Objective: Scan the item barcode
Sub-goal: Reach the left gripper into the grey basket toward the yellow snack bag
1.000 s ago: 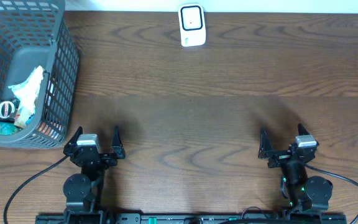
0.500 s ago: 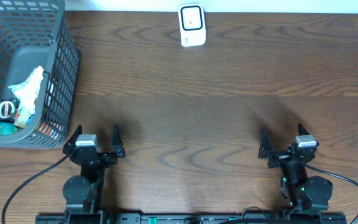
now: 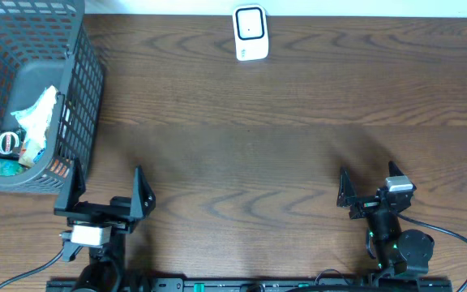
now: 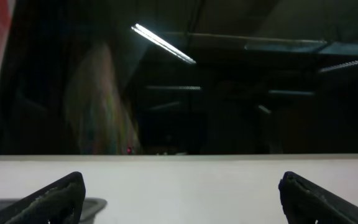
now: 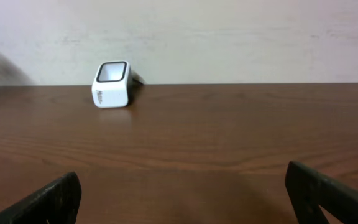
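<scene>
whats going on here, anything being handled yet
Nothing is held yet. The left end effector and the right end effector are both open and empty near the front edge of the table. The items to scan lie in the grey basket at the left, and the white scanner stands at the far edge. The left end effector is the one nearer the basket.

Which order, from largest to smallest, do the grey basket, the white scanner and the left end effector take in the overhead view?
1. grey basket
2. left end effector, possibly enlarged by nearness to the camera
3. white scanner, clearly smallest
</scene>
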